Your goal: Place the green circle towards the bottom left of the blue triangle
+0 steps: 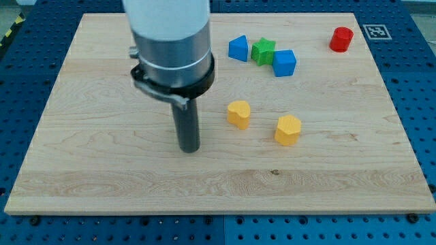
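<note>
Item 1. Tip (189, 148): lower end of a straight dark rod, hung from a wide grey and white cylinder. It is a plain rod, not a pincer, so it neither opens nor closes, and it holds nothing. It rests on the board left of centre, touching no block.

Item 2. Yellow block (239, 113), rounded: nearest the tip, to its right and a little toward the view's top, clearly apart from it.

Item 3. Second yellow block (288, 129), angular: further right, near the first but not touching.

Item 4. Blue triangle (238, 48): toward the view's top, right of the arm's body, well apart from the tip.

Item 5. Green block (263, 51), star-shaped: just right of the blue triangle, seemingly touching it. This is the only green piece on show; a green circle cannot be made out from here.

Item 6. Blue block (284, 62), cube-like: against the green star's right and lower side.

Item 7. Red block (341, 39), stubby cylinder: alone near the top right corner.

Item 8. Wooden board (102, 170): pale, grained, carries every block above.

Item 9. Marker tag (376, 31): black-and-white square pattern at the board's top right corner, too small to read.

Item 10. Blue perforated table (419, 102): surrounds the board.
</note>
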Robot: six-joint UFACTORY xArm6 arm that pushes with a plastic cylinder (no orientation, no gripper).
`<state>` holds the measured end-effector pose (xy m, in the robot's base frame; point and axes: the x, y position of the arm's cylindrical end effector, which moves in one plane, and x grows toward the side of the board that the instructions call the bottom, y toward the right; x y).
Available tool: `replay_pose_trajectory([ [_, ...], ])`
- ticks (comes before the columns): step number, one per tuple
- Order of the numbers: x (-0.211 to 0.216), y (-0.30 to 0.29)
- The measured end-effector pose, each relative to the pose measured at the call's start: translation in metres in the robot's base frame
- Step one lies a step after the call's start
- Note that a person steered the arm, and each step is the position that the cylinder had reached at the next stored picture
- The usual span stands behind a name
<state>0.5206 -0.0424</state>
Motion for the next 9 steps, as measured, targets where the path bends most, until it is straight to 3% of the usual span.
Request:
replay_pose_trajectory([
  [2, -0.006, 0.017],
  [6, -0.005, -0.017],
  [9, -0.052, -0.008],
])
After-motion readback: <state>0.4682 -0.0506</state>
